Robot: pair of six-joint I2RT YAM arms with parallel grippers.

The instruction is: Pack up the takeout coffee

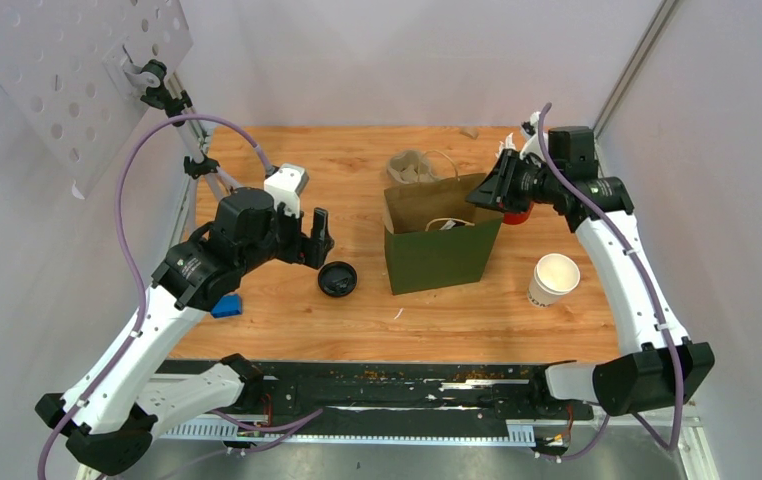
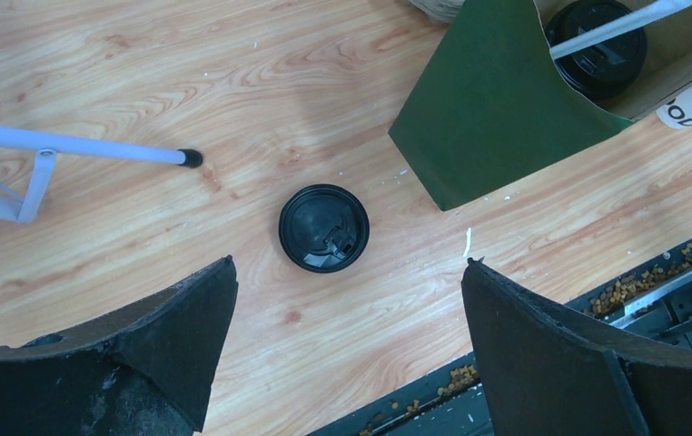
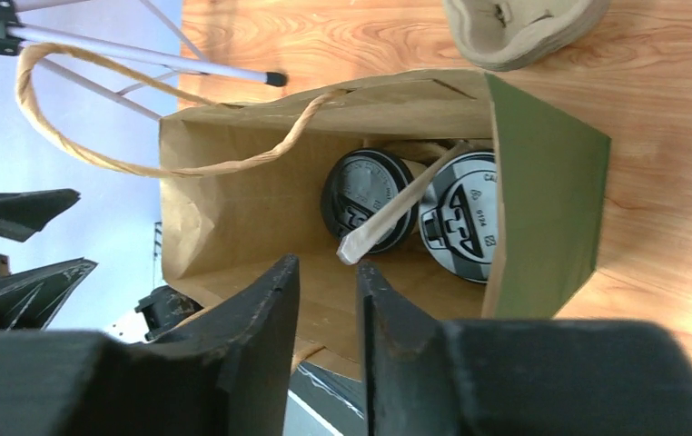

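Note:
A green paper bag stands open mid-table. In the right wrist view two cups with round lids, one black and one glare-lit, stand inside the bag, with a paper-wrapped stirrer lying across them. My right gripper hovers over the bag's mouth, its jaws a narrow gap apart and empty. A loose black lid lies on the table left of the bag. My left gripper is wide open and empty high above the table and short of that lid. A lidless white printed cup stands right of the bag.
A grey pulp carrier lies behind the bag. A red cup is partly hidden behind my right gripper. A blue object sits at the table's left edge. A tripod leg reaches onto the table at left.

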